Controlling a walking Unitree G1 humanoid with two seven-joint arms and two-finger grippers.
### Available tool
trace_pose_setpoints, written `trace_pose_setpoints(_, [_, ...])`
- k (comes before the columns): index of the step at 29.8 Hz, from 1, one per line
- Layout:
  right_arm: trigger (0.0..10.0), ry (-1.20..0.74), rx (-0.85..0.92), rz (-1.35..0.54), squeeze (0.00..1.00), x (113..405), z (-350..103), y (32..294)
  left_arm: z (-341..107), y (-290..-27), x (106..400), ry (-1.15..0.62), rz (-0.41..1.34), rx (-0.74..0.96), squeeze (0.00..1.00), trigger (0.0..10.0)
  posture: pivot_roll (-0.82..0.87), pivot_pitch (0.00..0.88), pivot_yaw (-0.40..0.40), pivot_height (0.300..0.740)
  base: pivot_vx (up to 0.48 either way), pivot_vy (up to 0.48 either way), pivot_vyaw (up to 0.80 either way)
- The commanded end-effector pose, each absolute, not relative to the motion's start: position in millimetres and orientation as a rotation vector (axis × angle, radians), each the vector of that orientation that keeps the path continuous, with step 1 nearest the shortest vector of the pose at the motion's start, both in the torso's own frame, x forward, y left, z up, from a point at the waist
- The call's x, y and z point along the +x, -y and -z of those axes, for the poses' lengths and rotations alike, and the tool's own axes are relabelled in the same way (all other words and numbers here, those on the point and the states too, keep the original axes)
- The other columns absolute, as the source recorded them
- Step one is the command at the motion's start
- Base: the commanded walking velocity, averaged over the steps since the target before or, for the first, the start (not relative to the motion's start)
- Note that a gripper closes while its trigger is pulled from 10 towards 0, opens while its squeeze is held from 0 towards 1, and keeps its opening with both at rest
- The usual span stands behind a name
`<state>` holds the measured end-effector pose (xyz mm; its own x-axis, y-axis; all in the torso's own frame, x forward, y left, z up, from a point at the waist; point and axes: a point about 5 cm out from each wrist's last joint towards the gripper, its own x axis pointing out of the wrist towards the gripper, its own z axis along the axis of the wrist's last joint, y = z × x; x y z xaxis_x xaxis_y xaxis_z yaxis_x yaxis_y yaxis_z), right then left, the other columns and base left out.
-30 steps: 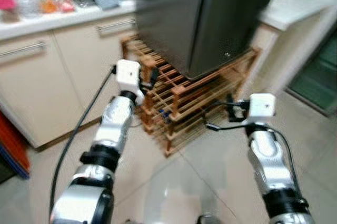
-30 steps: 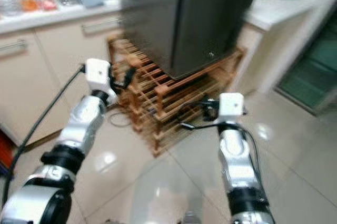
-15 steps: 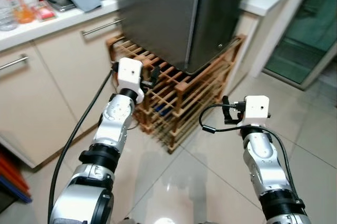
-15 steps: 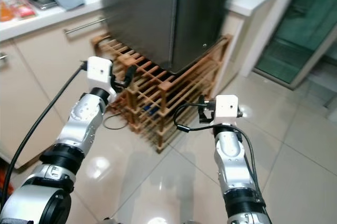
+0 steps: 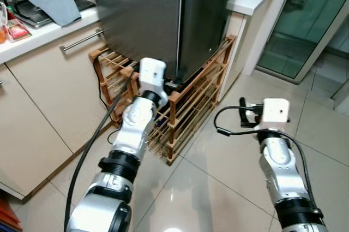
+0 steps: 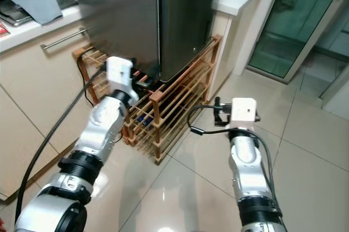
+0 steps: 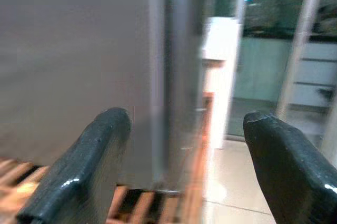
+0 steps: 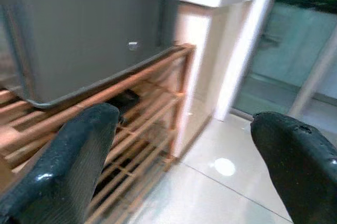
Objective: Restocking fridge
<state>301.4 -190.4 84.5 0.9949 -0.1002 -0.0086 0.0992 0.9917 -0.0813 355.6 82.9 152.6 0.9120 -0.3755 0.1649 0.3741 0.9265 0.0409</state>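
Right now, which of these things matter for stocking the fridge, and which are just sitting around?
For the job:
- fridge, door shut
- left gripper, open, facing the fridge
- right gripper, open, empty

Just around:
- wooden rack under the fridge
- grey cloth on the counter
- cupboard handle

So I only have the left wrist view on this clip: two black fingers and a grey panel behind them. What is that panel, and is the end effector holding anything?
Observer: It is the fridge, dark grey, doors closed. The left end effector is open and empty.
Operator: What is the fridge standing on?
Observer: A wooden slatted rack on the tiled floor.
Operator: And the other arm?
Observer: The right end effector is open too, empty, raised over the floor to the right of the rack.
Operator: Anything to restock with nearby?
Observer: None that I can pick out; a grey cloth lies on the counter to the left.
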Motion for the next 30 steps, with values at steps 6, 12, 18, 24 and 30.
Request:
trace_pose_setpoints(6, [10.0, -0.001, -0.084, 0.071, 0.00, 301, -86, 182, -156, -89, 356, 0.184, 0.373, -0.008, 0.00, 10.0, -0.12, 0.000, 0.009, 0.740, 0.476, 0.000, 0.00])
trace_pose_setpoints(12, [10.0, -0.003, -0.088, 0.068, 0.00, 302, -86, 183, -160, -99, 360, 0.187, 0.273, -0.074, 0.00, 10.0, -0.12, 0.000, 0.004, 0.740, 0.429, 0.000, 0.00])
trace_pose_setpoints(18, [10.0, -0.006, -0.095, 0.064, 0.00, 302, -86, 184, -162, -105, 363, 0.179, 0.213, -0.054, 0.00, 10.0, -0.12, 0.000, -0.001, 0.740, 0.056, 0.000, 0.00])
trace_pose_setpoints(24, [10.0, -0.013, -0.093, 0.064, 0.00, 302, -86, 184, -160, -100, 364, 0.165, 0.233, -0.038, 0.00, 10.0, -0.12, 0.000, 0.001, 0.740, 0.000, 0.000, 0.00])
trace_pose_setpoints(30, [10.0, -0.024, -0.088, 0.061, 0.00, 303, -84, 184, -161, -99, 364, 0.166, 0.235, -0.079, 0.00, 10.0, -0.12, 0.000, 0.003, 0.740, 0.000, 0.000, -0.52])
